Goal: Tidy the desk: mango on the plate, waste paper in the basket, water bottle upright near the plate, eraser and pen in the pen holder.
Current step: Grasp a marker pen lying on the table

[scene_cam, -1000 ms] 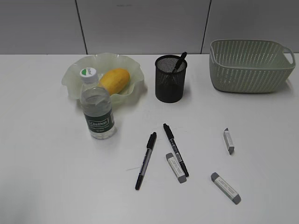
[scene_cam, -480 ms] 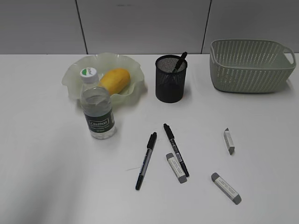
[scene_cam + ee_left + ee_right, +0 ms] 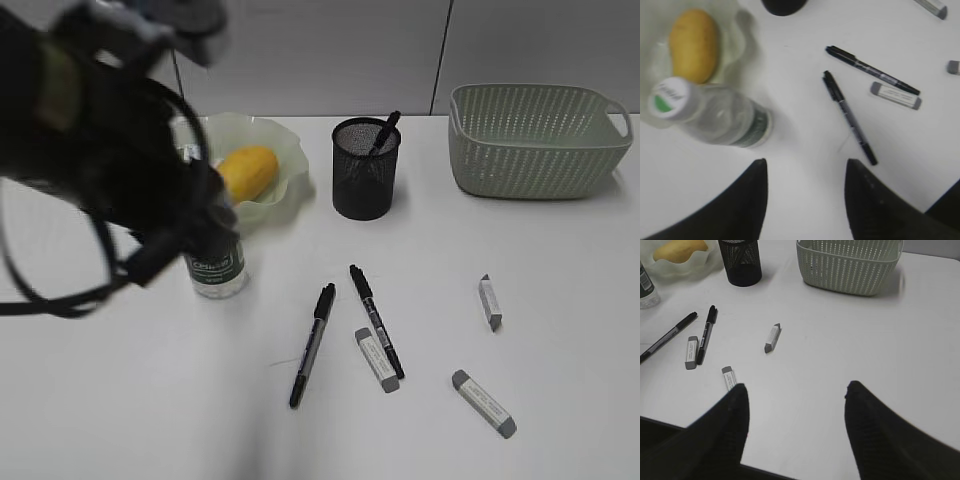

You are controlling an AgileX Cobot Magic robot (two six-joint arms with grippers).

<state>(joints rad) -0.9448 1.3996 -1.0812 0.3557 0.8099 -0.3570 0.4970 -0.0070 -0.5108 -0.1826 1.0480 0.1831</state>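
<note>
On the surface (image 3: 560,300), in the exterior view, two pens (image 3: 312,343) and three erasers (image 3: 377,359) remain loose; the mango (image 3: 245,172) lies on the plate (image 3: 285,145).

Left wrist view: the left hand (image 3: 805,200) is held open and empty (nothing touched); a centred descent on one pen is advised.

Right wrist view: the right hand (image 3: 795,435) is likewise open, empty.

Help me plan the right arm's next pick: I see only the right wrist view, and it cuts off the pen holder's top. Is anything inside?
Observer: Yes, one black pen already stands in the pen holder, leaning against its rim.
Operator: Where is the other arm working?
Observer: The left gripper is open and empty, above bare desk beside the upright water bottle.
</note>
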